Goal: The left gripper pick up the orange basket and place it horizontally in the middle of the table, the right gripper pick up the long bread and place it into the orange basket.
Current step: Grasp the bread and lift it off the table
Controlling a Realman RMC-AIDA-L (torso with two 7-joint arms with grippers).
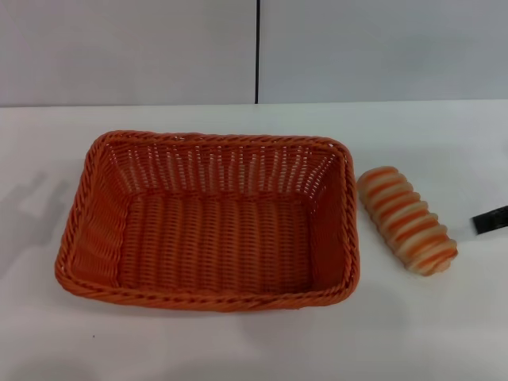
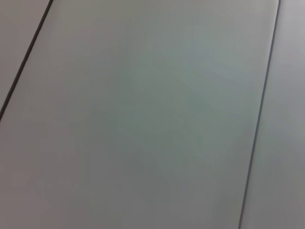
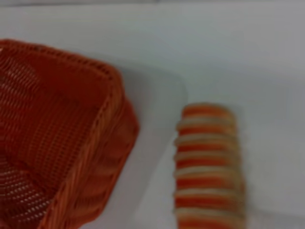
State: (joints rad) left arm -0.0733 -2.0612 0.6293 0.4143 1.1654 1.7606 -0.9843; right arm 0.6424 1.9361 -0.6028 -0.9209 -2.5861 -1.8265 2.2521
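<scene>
The orange basket [image 1: 208, 221] lies lengthwise across the middle of the white table [image 1: 238, 341], empty inside; its corner also fills the right wrist view [image 3: 62, 143]. Just to its right, apart from the rim, the long bread [image 1: 406, 220] rests on the table, cream with orange stripes, and shows close up in the right wrist view [image 3: 207, 164]. Only a thin black tip of the right gripper [image 1: 490, 220] enters at the right edge, a little right of the bread and not touching it. The left gripper is out of view; its wrist camera sees only grey wall panels.
A grey panelled wall [image 1: 254, 48] with a dark vertical seam stands behind the table. A faint shadow [image 1: 32, 206] falls on the tabletop left of the basket. Bare white surface runs along the front edge.
</scene>
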